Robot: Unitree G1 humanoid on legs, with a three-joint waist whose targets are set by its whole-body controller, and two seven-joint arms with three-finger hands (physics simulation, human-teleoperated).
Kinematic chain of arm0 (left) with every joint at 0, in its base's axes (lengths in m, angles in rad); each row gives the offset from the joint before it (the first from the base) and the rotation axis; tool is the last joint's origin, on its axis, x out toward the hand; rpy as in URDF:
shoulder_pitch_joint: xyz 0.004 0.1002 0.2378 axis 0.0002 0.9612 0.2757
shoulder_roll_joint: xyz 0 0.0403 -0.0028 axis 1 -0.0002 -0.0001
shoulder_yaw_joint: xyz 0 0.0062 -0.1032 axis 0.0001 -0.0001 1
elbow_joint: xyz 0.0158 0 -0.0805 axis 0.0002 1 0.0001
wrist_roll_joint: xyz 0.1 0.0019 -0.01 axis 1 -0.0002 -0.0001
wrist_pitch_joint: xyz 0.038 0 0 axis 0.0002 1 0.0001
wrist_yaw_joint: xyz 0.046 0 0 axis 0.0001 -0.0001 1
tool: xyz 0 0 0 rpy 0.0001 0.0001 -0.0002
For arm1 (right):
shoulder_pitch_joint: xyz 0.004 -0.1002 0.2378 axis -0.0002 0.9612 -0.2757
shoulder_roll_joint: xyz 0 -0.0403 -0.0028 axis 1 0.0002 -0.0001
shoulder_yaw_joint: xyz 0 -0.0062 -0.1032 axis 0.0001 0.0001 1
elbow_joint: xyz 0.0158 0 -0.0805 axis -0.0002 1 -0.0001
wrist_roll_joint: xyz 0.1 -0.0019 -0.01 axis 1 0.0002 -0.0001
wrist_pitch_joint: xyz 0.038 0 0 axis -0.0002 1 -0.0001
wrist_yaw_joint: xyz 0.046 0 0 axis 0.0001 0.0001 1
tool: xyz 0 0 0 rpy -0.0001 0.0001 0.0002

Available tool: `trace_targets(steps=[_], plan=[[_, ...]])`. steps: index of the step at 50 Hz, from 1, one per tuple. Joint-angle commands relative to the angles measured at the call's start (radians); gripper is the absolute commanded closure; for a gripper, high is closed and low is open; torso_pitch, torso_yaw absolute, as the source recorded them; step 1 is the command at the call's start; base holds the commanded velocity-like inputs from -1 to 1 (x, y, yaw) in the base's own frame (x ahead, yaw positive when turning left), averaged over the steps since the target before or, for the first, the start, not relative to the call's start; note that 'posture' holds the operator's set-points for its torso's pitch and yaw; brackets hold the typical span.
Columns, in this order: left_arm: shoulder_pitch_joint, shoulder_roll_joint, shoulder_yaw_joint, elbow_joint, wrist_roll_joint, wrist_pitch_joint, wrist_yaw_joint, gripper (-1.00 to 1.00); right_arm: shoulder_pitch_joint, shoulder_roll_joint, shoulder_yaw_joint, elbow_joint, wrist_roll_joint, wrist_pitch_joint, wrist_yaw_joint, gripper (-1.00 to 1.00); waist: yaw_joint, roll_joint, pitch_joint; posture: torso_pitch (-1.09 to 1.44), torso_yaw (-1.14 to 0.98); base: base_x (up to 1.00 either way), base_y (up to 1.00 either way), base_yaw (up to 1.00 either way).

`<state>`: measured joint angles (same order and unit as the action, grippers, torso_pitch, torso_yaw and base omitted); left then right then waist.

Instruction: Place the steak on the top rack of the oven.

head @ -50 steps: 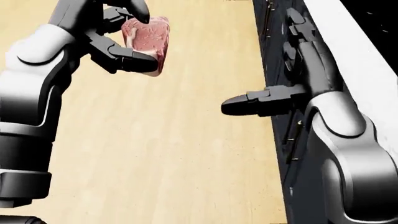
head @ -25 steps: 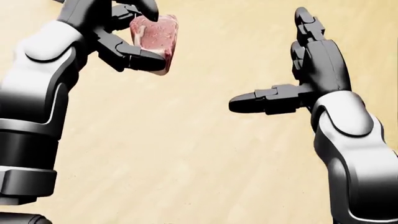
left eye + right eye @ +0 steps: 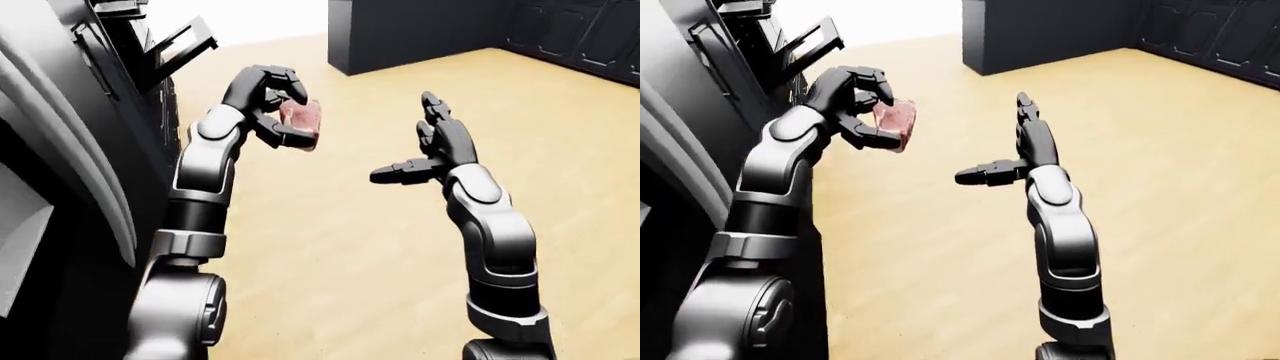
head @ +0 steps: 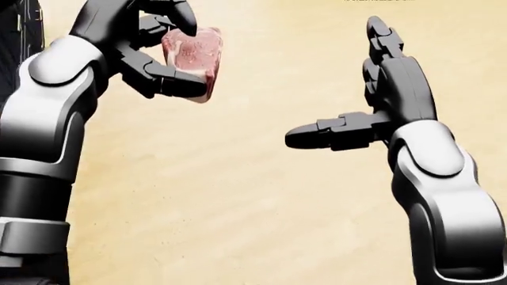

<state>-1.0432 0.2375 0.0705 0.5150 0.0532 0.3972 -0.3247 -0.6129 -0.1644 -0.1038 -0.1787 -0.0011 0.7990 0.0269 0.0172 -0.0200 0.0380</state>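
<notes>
The steak (image 4: 197,54), a pink marbled raw slab, is held upright in my left hand (image 4: 188,56), whose fingers are shut round it near the top left of the head view. My right hand (image 4: 340,83) hangs open to the right of it, palm facing the steak, thumb (image 4: 317,135) pointing left, with nothing in it. Along the left edge of the left-eye view runs a dark appliance front (image 3: 70,142). A dark door or flap (image 3: 183,43) juts out from it just above and left of the steak. No oven rack shows clearly.
Light wooden floor (image 3: 340,247) spreads under both arms. A dark block of cabinets (image 3: 420,34) stands at the top middle of the left-eye view, and more dark cabinet fronts (image 3: 585,37) line the top right.
The whole picture has swung: the dark counter that lined the head view's right edge is gone and a dark edge shows at top left. Both hands keep their pose, the steak still gripped.
</notes>
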Motion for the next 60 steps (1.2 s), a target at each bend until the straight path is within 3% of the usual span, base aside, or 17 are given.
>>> trace_targets(steps=[1, 5, 7, 8, 9, 12, 16, 18, 20, 21, 23, 30, 39, 40, 46, 55, 60], plan=[[-0.042, 0.02, 0.022, -0.053, -0.003, -0.037, 0.012, 0.66, -0.038, 0.001, 0.005, -0.023, 0.001, -0.039, -0.001, -1.0, 0.006, -0.004, -0.029, 0.0, 0.0, 0.0, 0.0, 1.0], [-0.044, 0.025, 0.025, -0.05, -0.003, -0.037, 0.009, 0.67, -0.048, 0.0, 0.006, -0.019, 0.001, -0.036, 0.002, -1.0, 0.001, 0.061, -0.032, 0.0, 0.0, 0.0, 0.0, 1.0], [-0.048, 0.022, 0.025, -0.041, -0.004, -0.044, 0.012, 0.67, -0.05, -0.004, 0.004, -0.022, 0.001, -0.03, 0.003, -1.0, 0.006, 0.126, -0.052, 0.0, 0.0, 0.0, 0.0, 1.0], [-0.05, 0.02, 0.025, -0.036, -0.005, -0.047, 0.013, 0.68, -0.05, -0.003, 0.005, -0.023, 0.0, -0.03, 0.003, -1.0, 0.013, 0.089, -0.036, 0.0, 0.0, 0.0, 0.0, 1.0], [-0.052, 0.019, 0.024, -0.029, -0.005, -0.053, 0.014, 0.67, -0.05, -0.002, 0.006, -0.022, 0.0, -0.03, 0.003, -1.0, 0.01, 0.098, -0.04, 0.0, 0.0, 0.0, 0.0, 1.0], [-0.054, 0.02, 0.022, -0.026, -0.004, -0.052, 0.012, 0.68, -0.049, -0.002, 0.003, -0.016, 0.002, -0.036, 0.005, -1.0, 0.03, 0.061, -0.047, 0.0, 0.0, 0.0, 0.0, 1.0], [-0.055, 0.016, 0.02, -0.028, -0.002, -0.049, 0.013, 0.68, -0.046, -0.002, 0.002, -0.011, 0.003, -0.042, 0.003, -1.0, 0.023, 0.013, -0.023, 0.0, 0.0, 0.0, 0.0, 1.0], [-0.059, 0.015, 0.02, -0.019, -0.002, -0.054, 0.013, 0.68, -0.042, -0.008, 0.016, -0.019, -0.013, -0.034, 0.015, -1.0, -0.025, -0.041, -0.004, 0.0, 0.0, 0.0, 0.75, 0.0], [-0.06, 0.012, 0.019, -0.019, -0.001, -0.054, 0.014, 0.68, -0.041, -0.002, 0.005, -0.018, -0.012, -0.032, 0.011, -1.0, -0.008, -0.111, -0.005, 0.0, 0.0, 0.0, 0.12, 0.0], [-0.058, 0.012, 0.019, -0.021, -0.001, -0.053, 0.014, 0.68, -0.036, 0.0, 0.003, -0.013, -0.01, -0.04, 0.01, -1.0, 0.002, -0.075, -0.004, 0.0, 0.0, 0.0, 0.0, 0.0], [-0.055, 0.011, 0.019, -0.023, 0.0, -0.054, 0.014, 0.68, -0.03, 0.003, 0.002, -0.013, -0.008, -0.042, 0.007, -1.0, 0.007, -0.051, -0.015, 0.0, 0.0, 0.0, 0.0, 0.0], [-0.052, 0.013, 0.02, -0.027, 0.0, -0.053, 0.014, 0.68, -0.026, 0.005, -0.001, -0.021, 0.005, -0.045, 0.001, -1.0, -0.003, -0.003, -0.037, 0.0, 0.0, 0.0, 0.0, 0.0], [-0.05, 0.021, 0.025, -0.036, -0.002, -0.045, 0.019, 0.67, -0.042, -0.003, -0.003, -0.012, 0.028, -0.065, 0.007, -1.0, -0.011, 0.006, -0.045, 0.0, 0.0, 0.0, 0.0, 0.0], [-0.054, 0.022, 0.025, -0.033, -0.002, -0.046, 0.019, 0.66, -0.049, -0.006, -0.003, -0.018, 0.03, -0.054, 0.008, -1.0, -0.01, 0.012, -0.068, 0.0, 0.0, 0.08, 0.0, 0.0], [-0.059, 0.021, 0.023, -0.021, -0.005, -0.053, 0.02, 0.66, -0.074, -0.021, -0.006, -0.012, 0.036, -0.041, 0.017, -1.0, -0.011, 0.013, -0.026, 0.0, 0.0, 0.2, 0.0, 0.0], [-0.069, 0.025, 0.026, -0.011, -0.01, -0.056, 0.023, 0.65, -0.135, -0.045, -0.019, 0.033, 0.043, -0.037, 0.018, -1.0, -0.01, -0.026, -0.029, 0.0, 0.0, 0.24, 0.0, 0.0], [-0.066, 0.027, 0.026, -0.021, -0.011, -0.05, 0.024, 0.65, -0.124, -0.046, -0.022, 0.04, 0.048, -0.052, 0.013, -1.0, -0.017, 0.01, -0.018, 0.0, 0.0, 0.24, 0.0, 0.0]])
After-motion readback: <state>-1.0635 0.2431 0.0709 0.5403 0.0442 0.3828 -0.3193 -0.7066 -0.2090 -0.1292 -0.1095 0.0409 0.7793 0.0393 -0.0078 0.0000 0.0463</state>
